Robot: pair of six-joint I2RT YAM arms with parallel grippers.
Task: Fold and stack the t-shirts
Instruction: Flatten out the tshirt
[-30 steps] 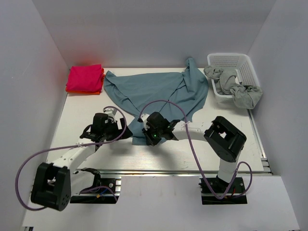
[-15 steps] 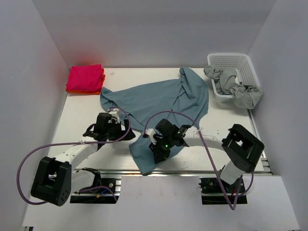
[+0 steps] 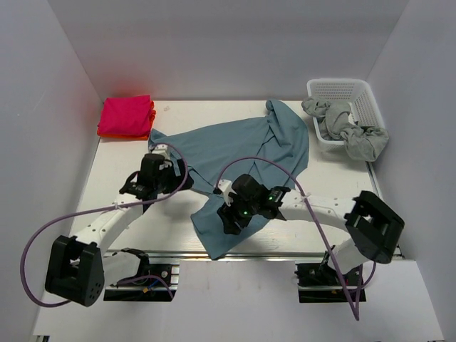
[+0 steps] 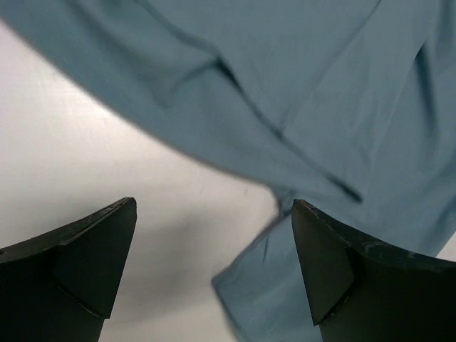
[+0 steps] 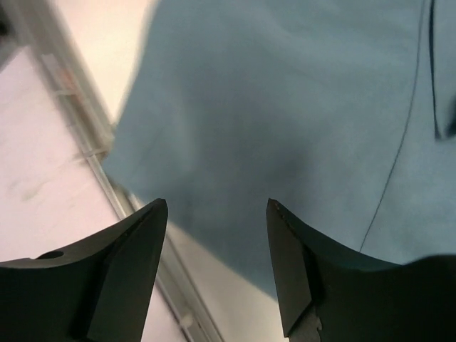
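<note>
Workspace seen from above: a white desk (image 3: 107,178) with two robot arms at its near edge. Largest on it, a teal-blue t-shirt (image 3: 235,142) lies rumpled and unfolded across the middle, one end reaching the near edge. At far right, a white basket (image 3: 370,96) holds grey t-shirts (image 3: 356,139) that spill over its rim. At far left, a folded pink t-shirt (image 3: 127,114) rests on an orange t-shirt (image 3: 107,133). The left gripper (image 4: 214,214) hovers at the teal shirt's left border, jaws wide and empty. The right gripper (image 5: 217,206) hangs over its near end, jaws apart, holding nothing. The step in hand appears to be flattening the teal shirt before folding. Next, each gripper likely needs a hold on an edge to pull it smooth.
</note>
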